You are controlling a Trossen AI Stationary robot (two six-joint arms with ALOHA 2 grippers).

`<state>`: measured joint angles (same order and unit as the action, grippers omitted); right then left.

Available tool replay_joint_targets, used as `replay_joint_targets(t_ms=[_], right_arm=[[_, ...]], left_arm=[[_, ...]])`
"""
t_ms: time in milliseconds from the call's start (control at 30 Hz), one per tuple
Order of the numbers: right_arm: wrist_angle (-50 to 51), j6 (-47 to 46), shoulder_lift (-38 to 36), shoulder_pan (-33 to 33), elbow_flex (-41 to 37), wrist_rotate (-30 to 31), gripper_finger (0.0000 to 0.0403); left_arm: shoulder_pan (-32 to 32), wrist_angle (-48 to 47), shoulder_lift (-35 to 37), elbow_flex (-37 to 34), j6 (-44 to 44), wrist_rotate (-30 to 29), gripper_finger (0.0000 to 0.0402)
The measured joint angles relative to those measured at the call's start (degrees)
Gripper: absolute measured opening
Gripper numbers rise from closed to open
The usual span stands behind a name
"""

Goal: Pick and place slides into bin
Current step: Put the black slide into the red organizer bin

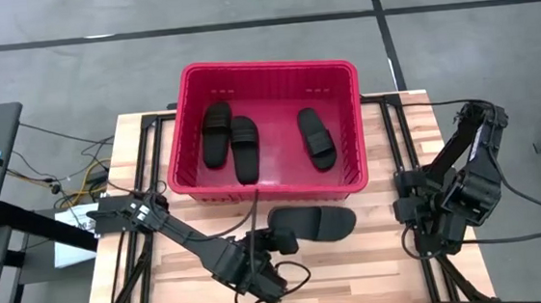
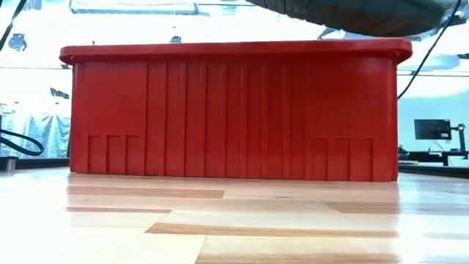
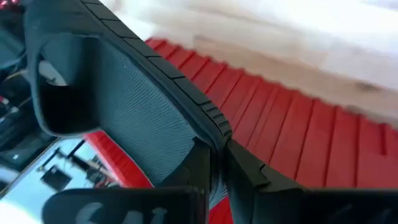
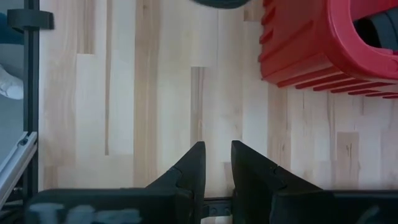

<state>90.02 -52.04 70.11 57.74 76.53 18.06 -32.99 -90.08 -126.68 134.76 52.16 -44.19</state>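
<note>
The red bin (image 1: 270, 176) stands at the table's far middle and fills the low view (image 2: 234, 110). Three black slides lie flat on its floor: two side by side at the left (image 1: 216, 134) (image 1: 245, 148) and one at the right (image 1: 316, 137). A fourth slide (image 1: 315, 223) hangs over the table just near of the bin's front wall, with my left gripper (image 1: 279, 240) shut on it. Its dark underside shows at the top of the low view (image 2: 352, 15). My right gripper (image 4: 217, 158) waits over bare wood at the right, open by a narrow gap, with nothing between its fingers. My left gripper pinches the slide's sole at its heel end between the two fingers, toward the slide's left end (image 1: 281, 226). The fingers slant down from the near side and lie across the sole. The slide is lifted clear of the table, roughly level, reaching right from the fingers.
The bin's near wall (image 3: 298, 130) stands close beyond the held slide, and its corner (image 4: 311, 43) shows in the right wrist view. Bare wooden table (image 1: 357, 270) lies near of the bin. Black frame rails (image 1: 130, 269) run along the table's sides.
</note>
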Motion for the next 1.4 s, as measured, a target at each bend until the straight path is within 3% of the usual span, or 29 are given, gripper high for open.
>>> replay_joint_targets(t_ms=[367,733,1067,1300,1400], right_arm=[[0.0,1.1,0.0,0.0,0.0,0.0,0.0070],[0.0,-0.4,0.0,-1.4,0.0,1.2,0.0070],[0.0,3.1,0.0,-10.4,0.0,1.6,0.0070],[0.0,9.5,0.0,-18.8,0.0,1.6,0.0070],[0.0,11.6,0.0,-21.7,0.0,1.6,0.0070]], left_arm=[[2.7,0.1,5.2,0.0,2.5,-5.6,0.0012],[10.2,0.0,15.2,0.0,9.3,-1.6,0.0011],[24.2,0.0,20.5,0.0,16.2,1.8,0.0011],[30.1,0.5,20.6,0.0,24.4,1.9,0.0011],[32.5,3.8,20.6,0.0,25.5,6.5,0.0011]])
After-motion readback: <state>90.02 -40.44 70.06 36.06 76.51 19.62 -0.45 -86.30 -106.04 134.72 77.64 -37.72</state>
